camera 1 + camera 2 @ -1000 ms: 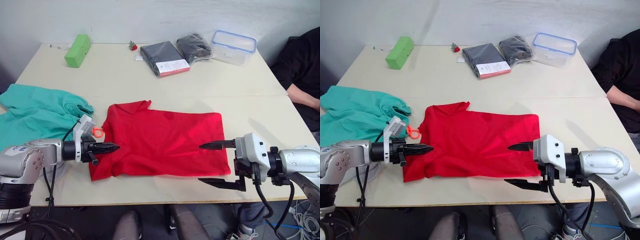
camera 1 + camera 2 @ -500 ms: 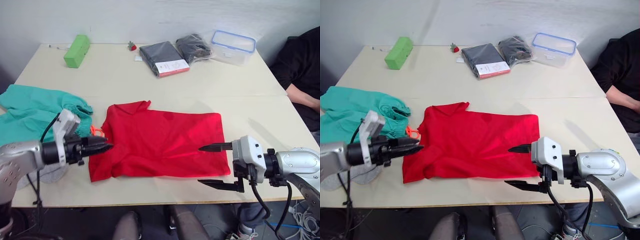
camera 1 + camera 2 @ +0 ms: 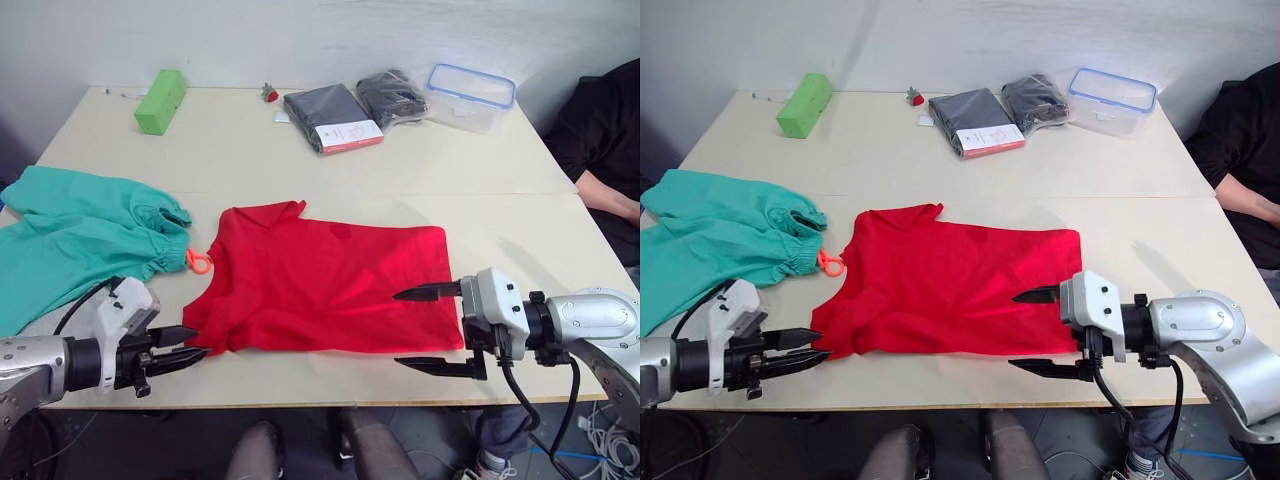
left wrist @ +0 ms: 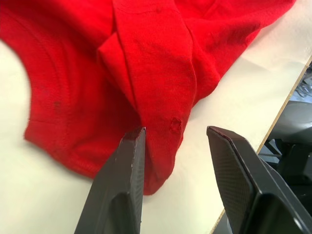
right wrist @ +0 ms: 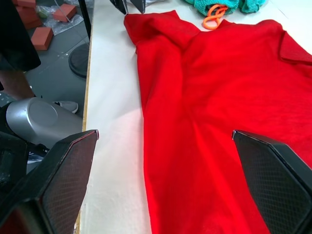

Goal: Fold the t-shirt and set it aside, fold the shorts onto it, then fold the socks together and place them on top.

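Spanning a pale table by a white wall: t-shirt; both tools released.

**Robot arms and grippers: appearance**

Two forearms in smooth silver-grey metallic shells, rounded at the joints. Black ribbed collar between each shell and wrist. Right wrist housing blocky and off-white, with black fittings behind it. Left wrist carrying a small white angular block, a black cylindrical section ahead of it. Black cables looping from both wrists, right one hanging below the table edge. Left gripper: two slim black fingers tapering to points. Right gripper: two longer black fingers, likewise pointed. Fingers matt black up close, flat-faced and wedge-shaped; inner pads showing a fine cross-hatched texture.
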`<state>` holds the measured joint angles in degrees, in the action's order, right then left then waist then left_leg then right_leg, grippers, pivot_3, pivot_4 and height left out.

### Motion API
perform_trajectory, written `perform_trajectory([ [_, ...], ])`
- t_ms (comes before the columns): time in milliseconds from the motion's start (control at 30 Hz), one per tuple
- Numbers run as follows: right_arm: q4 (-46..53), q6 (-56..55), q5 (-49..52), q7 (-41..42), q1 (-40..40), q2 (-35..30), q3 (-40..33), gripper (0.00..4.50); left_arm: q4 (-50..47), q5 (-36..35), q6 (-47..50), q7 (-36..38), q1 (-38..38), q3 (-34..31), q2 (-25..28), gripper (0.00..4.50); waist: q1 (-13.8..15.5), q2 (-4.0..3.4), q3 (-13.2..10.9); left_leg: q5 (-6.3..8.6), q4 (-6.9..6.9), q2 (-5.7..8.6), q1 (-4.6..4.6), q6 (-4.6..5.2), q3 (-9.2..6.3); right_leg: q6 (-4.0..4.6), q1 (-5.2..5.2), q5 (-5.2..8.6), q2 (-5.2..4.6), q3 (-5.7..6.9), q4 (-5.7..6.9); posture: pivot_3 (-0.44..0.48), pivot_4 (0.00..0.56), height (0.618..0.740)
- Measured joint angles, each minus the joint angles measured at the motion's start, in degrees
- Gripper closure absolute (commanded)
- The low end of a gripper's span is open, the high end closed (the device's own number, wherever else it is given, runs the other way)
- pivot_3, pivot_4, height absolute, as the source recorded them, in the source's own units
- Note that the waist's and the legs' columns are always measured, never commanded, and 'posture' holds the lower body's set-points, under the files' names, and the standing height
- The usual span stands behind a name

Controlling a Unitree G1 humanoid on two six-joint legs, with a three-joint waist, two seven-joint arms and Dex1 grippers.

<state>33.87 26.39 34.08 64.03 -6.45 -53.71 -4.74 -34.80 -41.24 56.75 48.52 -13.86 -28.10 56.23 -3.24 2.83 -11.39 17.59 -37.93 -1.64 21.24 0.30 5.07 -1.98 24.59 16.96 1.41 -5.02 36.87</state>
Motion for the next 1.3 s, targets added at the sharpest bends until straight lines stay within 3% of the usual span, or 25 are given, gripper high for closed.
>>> perform_trajectory([
  [133, 0.0, 0.0, 0.0, 0.0, 0.0, 0.0, 0.0, 0.00, 1.4, -0.1, 0.0, 0.0, 0.0, 0.0, 0.0, 4.44, -0.1, -0.01, 0.0, 0.05, 0.21, -0.02, -0.02, -0.07, -0.01, -0.38, 0.11, -0.19, 0.00, 0.06, 0.07, 0.000, 0.150, 0.740],
  [367, 0.0, 0.0, 0.0, -0.4, 0.1, 0.0, 0.0, 0.00, 5.8, -2.6, 1.5, 1.0, 1.6, -0.8, 0.0, 4.44, -0.1, -0.01, 0.0, 0.03, 0.42, -0.01, -0.03, -0.14, -0.02, -0.32, 0.22, -0.16, 0.00, 0.11, 0.08, 0.000, 0.150, 0.740],
  [733, 0.1, 0.0, 0.0, -1.0, 0.9, 0.0, 0.0, 0.00, 21.2, -3.3, 2.9, 4.3, 7.3, -3.8, 4.0, 4.44, 0.0, 0.00, 0.0, 0.03, 0.41, -0.01, -0.04, -0.14, -0.03, -0.32, 0.22, -0.16, 0.00, 0.12, 0.09, 0.000, 0.150, 0.740],
  [867, 0.1, 0.0, -0.1, -1.0, 1.0, 0.0, 0.0, 0.00, 17.6, -3.7, 2.2, 7.9, 5.0, -3.3, 5.5, 4.44, -0.2, -0.01, 0.0, 0.05, 0.52, 0.00, -0.01, -0.16, -0.01, -0.32, 0.25, -0.16, -0.07, 0.11, 0.04, 0.000, 0.150, 0.740],
  [1000, 0.1, 0.0, -0.1, -1.0, 1.0, 0.0, 0.0, 0.00, 12.9, -4.8, 2.2, 9.0, 3.2, -2.5, 4.4, 3.58, 0.0, 0.00, 0.0, 0.05, 0.59, 0.00, -0.01, -0.22, -0.04, -0.25, 0.34, -0.12, -0.06, 0.16, 0.12, 0.000, 0.150, 0.740],
  [1167, 0.1, 0.0, -0.1, -1.1, 1.0, 0.0, 0.0, 0.00, 11.5, -3.7, 0.6, 8.2, 2.3, -0.1, 3.3, 2.07, -0.1, 0.00, 0.0, 0.02, 0.54, 0.01, -0.03, -0.25, -0.03, -0.23, 0.37, -0.11, -0.05, 0.15, 0.25, 0.000, 0.150, 0.740],
  [1300, 0.1, 0.0, 0.0, -1.1, 1.0, 0.0, 0.0, 0.00, 10.8, -2.1, -1.0, 8.0, 2.1, 2.3, 3.3, 2.07, -0.1, 0.00, 0.0, 0.01, 0.49, 0.02, -0.04, -0.23, -0.03, -0.24, 0.34, -0.11, -0.06, 0.15, 0.25, 0.000, 0.150, 0.740],
])
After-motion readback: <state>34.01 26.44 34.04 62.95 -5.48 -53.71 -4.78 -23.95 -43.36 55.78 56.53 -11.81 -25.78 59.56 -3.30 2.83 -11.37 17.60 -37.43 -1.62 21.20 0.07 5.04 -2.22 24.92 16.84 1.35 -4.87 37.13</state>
